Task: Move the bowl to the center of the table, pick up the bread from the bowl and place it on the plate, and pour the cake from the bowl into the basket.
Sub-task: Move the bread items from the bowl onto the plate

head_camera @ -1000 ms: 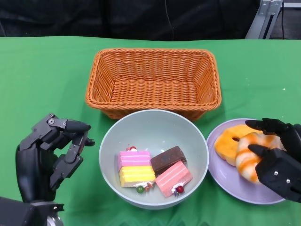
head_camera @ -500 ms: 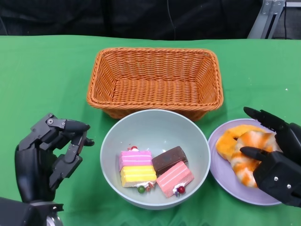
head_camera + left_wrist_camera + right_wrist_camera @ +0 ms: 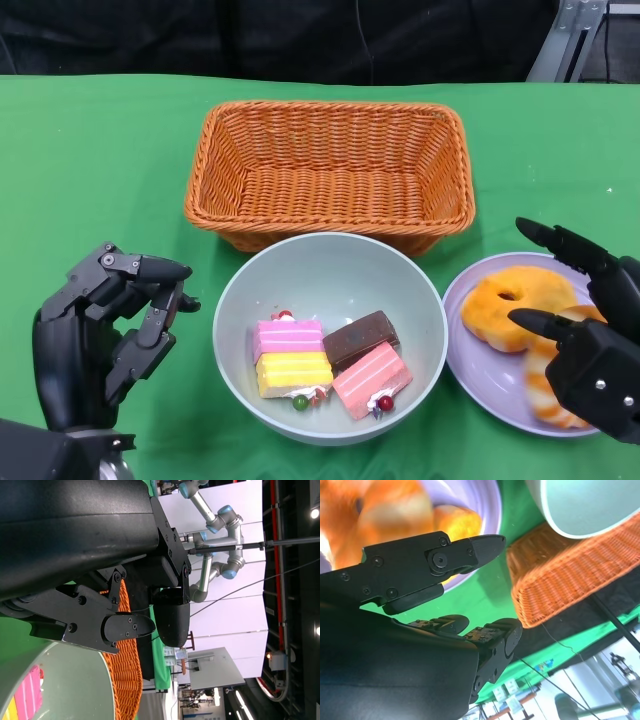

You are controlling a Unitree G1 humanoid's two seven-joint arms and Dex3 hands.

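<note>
The pale green bowl (image 3: 330,270) stands mid-table just in front of the orange wicker basket (image 3: 328,170). It holds a pink-and-yellow cake (image 3: 288,356), a brown cake (image 3: 358,337) and a pink cake (image 3: 370,378). On the purple plate (image 3: 478,372) to its right lie an orange ring bread (image 3: 512,297) and a striped bread (image 3: 543,388), the latter partly hidden by my right hand (image 3: 590,335). That hand hovers over the plate's right side, fingers spread, holding nothing. My left hand (image 3: 105,330) is left of the bowl, fingers loosely bent and empty.
Green cloth covers the table (image 3: 100,160). The basket's near wall almost touches the bowl's far rim. The right wrist view shows the plate (image 3: 482,507), bread (image 3: 385,515), bowl (image 3: 590,505) and basket (image 3: 560,575) beyond the fingers.
My right hand has risen a little, still over the striped bread. The striped bread has shifted from on top of the orange ring to the plate's near side. The left hand is unmoved.
</note>
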